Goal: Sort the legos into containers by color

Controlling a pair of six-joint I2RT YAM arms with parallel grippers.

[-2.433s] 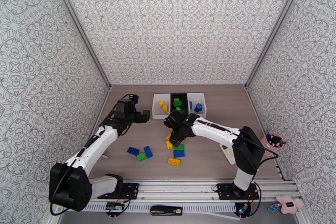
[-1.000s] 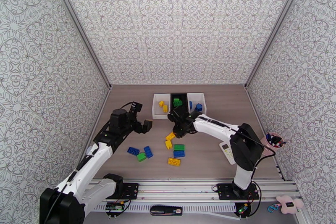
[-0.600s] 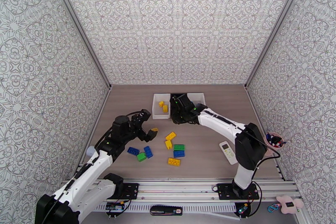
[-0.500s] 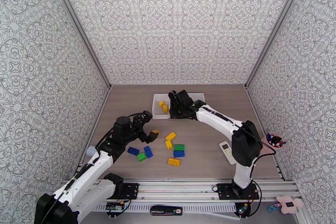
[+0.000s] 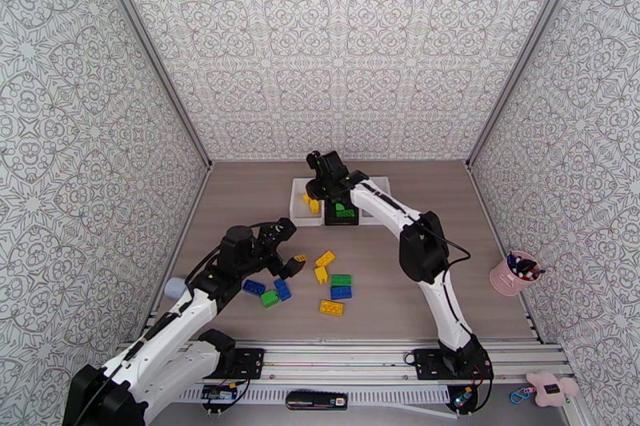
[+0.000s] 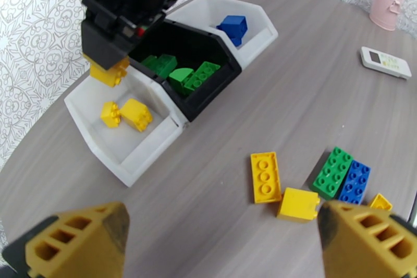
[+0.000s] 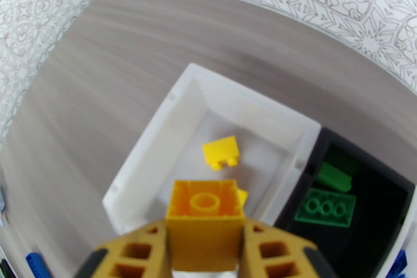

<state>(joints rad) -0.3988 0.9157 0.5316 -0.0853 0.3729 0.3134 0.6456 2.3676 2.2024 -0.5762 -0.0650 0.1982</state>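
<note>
Nearest, the left tool (image 5: 286, 247) hung wide open and empty over the loose legos (image 5: 341, 280) on the table (image 5: 400, 292). Farther back, the right tool (image 7: 206, 253) pinched a yellow brick (image 7: 205, 208) above the white bin (image 7: 148, 159) holding yellow pieces (image 6: 134, 115). It was best centred inside the walls and lowered slightly before release.

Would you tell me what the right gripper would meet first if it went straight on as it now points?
Likely the white bin: the right gripper, shut on a yellow brick, points down into it, near the loose yellow bricks on its floor. Depth is hard to judge.
</note>
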